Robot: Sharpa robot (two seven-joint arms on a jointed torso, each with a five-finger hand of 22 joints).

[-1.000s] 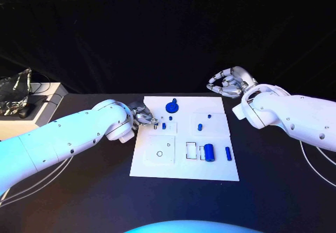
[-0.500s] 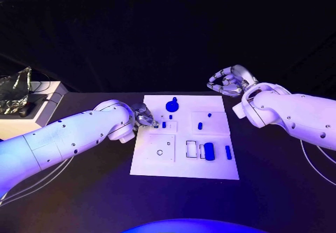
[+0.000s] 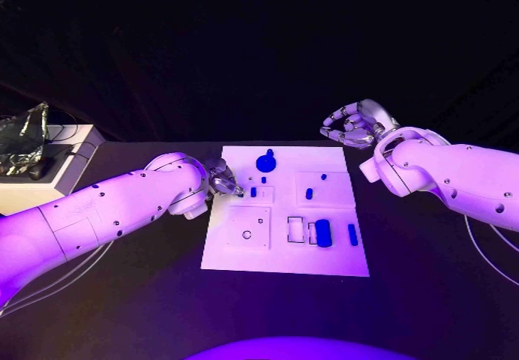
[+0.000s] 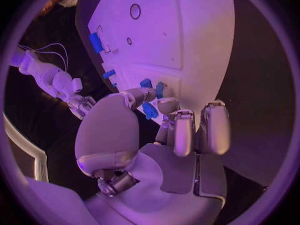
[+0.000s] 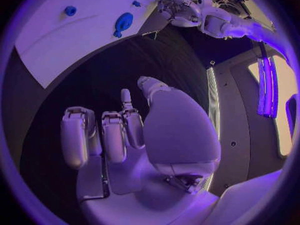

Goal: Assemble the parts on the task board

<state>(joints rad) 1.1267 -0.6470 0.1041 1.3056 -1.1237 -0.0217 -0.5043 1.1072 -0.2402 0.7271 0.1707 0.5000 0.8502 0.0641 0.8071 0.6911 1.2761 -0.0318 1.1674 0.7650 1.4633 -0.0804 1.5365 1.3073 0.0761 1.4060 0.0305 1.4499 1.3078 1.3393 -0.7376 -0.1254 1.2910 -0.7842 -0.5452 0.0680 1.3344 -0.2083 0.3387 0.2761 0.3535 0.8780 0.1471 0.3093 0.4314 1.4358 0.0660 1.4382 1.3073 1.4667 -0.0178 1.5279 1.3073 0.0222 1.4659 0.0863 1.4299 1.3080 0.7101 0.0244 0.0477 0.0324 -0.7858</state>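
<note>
Presently a small blue plastic part [image 4: 149, 110] is pinched at the fingertips of the silver left hand [image 3: 224, 181] over the white task board [image 3: 283, 259]; it should be lowered upright, slowly (its seat lies just beyond the fingertips). The silver right hand [image 3: 352, 127] is kept curled on nothing, well apart from the board.

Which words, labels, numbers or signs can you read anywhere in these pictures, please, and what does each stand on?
None can be read. The task board bears only outlined shapes and blue parts, no lettering. Neither the left hand nor the right hand carries a legible mark.
</note>
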